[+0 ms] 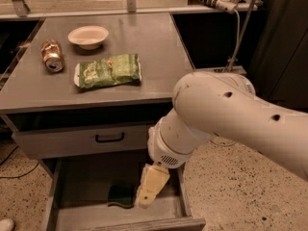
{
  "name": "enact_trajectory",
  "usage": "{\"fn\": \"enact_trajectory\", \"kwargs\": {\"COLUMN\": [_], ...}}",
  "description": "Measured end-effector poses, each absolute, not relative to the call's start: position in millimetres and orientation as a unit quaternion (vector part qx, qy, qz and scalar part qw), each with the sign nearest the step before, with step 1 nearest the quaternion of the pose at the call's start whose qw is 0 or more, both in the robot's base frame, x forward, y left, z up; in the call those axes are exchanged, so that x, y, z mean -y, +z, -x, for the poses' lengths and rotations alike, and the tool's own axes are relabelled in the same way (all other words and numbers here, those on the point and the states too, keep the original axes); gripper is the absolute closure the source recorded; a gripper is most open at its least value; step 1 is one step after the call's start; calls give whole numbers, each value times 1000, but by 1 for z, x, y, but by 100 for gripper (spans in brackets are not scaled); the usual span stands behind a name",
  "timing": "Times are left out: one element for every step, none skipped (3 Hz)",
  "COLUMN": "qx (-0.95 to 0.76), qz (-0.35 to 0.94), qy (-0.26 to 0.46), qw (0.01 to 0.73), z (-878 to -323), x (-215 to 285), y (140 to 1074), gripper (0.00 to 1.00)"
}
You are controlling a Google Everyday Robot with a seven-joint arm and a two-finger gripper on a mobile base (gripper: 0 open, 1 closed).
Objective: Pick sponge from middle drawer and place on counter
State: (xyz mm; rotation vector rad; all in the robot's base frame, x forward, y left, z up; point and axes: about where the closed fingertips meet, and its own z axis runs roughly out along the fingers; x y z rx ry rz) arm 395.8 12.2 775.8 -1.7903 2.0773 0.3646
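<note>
The sponge [120, 196], dark green with a thin yellow underside, lies flat on the floor of the open middle drawer [82, 186], near its front. My gripper [143, 202] hangs down into the drawer just right of the sponge, close beside it. The big white arm fills the right half of the view and hides the drawer's right part. The counter [159, 47] is the grey cabinet top above.
On the counter lie a light green snack bag [109, 70], a tipped can [51, 55] and a white bowl [88, 36]. A closed drawer front with a black handle [109, 138] sits above the open drawer. Speckled floor lies to the right.
</note>
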Motion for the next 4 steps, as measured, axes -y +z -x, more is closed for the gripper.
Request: {"fn": "enact_trajectory", "kwargs": {"qx": [-744,-768,-781,-781], "qz": [625,585,556,556], "qy": [139,173,189,190], "qw": [191,196,213,213], "z": [-397,-399,-411,-411], "x": [-12,-5,-5,-5], "y": [756,686,635,635], "gripper": [0,0,0,0]}}
